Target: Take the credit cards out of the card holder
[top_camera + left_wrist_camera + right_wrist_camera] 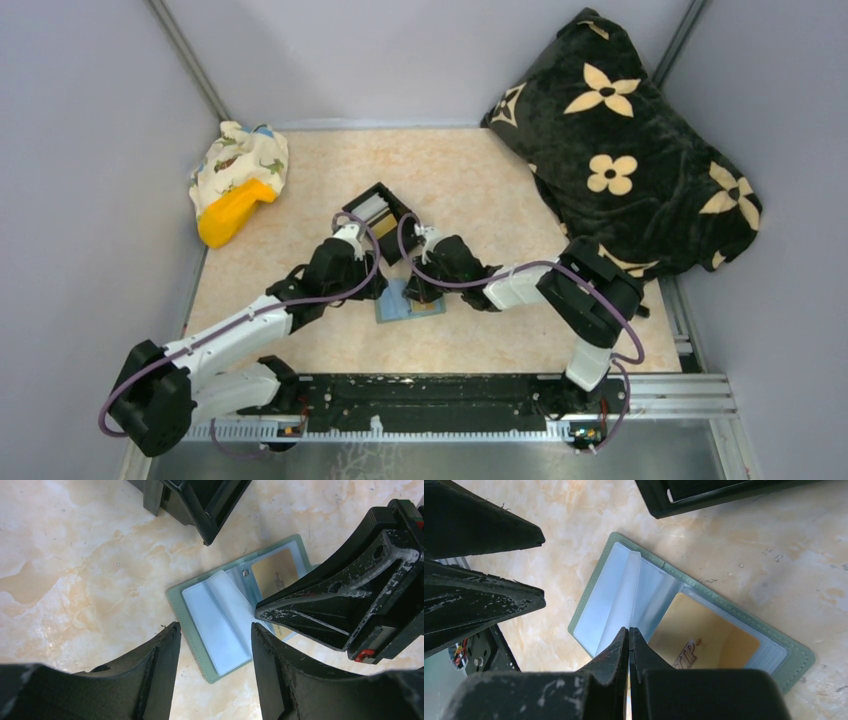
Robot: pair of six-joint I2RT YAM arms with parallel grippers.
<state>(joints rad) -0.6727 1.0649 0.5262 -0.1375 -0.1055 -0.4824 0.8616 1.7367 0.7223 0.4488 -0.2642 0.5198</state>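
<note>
Card holder open flat on table, 6 o'clock of black box. Tan-gold card seated in 3 o'clock leaf: extraction judged not begun. Next needs holder pinned, card edge pinched, slid out. Left gripper spread, above 9 o'clock leaf. Right gripper pressed together, tip at centre fold, nothing visibly pinched.

The small sage-green folding card holder lies open in the middle of the pale stone-look table. A thin tan-gold card sits in its right half (inside a pocket). The black plastic box stands just behind it. A black flowered blanket lies at the back right, and a printed cloth bundle at the back left.
</note>
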